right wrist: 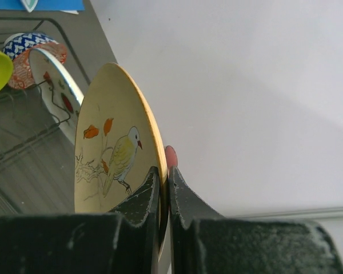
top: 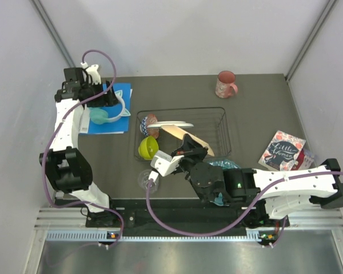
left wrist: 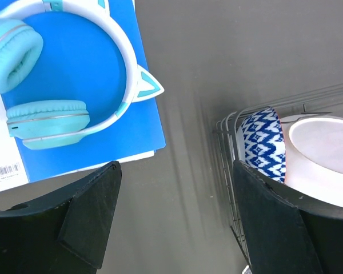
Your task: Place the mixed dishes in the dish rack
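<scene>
Right jaws across cream floral plate (right wrist: pixel 111 149), bottom hidden.

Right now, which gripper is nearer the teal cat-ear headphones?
Left. The left gripper hangs close beside the teal cat-ear headphones; the right gripper is away over the black wire dish rack, gripping the cream floral plate.

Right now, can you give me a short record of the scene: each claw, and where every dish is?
Right claw: shut on cream floral plate, held on edge at the dish rack
Left claw: open, empty, over the table between headphones and rack
In rack: red-patterned bowl, white plate with red shapes, lime-green bowl
On table: pink mug, small clear glass, teal scalloped plate (partly under right arm)
</scene>
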Tool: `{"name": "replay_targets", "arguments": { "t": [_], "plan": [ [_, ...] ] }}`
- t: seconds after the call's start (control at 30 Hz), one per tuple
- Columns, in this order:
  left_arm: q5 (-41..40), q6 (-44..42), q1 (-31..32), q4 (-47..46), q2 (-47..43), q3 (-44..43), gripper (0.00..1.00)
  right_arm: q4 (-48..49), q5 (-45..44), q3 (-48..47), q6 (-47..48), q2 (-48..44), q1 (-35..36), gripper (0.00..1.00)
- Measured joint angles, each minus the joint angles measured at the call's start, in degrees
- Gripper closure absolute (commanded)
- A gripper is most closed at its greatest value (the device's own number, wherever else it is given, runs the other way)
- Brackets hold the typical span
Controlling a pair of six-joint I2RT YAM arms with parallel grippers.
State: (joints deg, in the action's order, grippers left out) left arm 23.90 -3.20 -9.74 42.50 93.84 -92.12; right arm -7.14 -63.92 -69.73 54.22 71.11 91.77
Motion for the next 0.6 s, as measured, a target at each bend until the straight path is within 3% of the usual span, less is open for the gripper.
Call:
{"name": "replay_targets", "arguments": {
  "t": [0.23,0.43,0.6],
  "plan": [
    [-0.42,0.24,-0.04,-0.90,-0.15,2.21,0.17,-3.23,3.87,0.00,2.62,-0.17,-0.17,1.00],
    [-0.63,0.98,-0.04,-2.43,-0.37,4.81,0.18,-13.20,14.40,-0.02,1.66,-0.15,-5.09,1.00],
    [-0.68,1.75,-0.09,-3.37,-0.37,5.40,0.18,-15.89,19.96,-0.02,5.31,-0.15,-9.75,1.00]
  ]
}}
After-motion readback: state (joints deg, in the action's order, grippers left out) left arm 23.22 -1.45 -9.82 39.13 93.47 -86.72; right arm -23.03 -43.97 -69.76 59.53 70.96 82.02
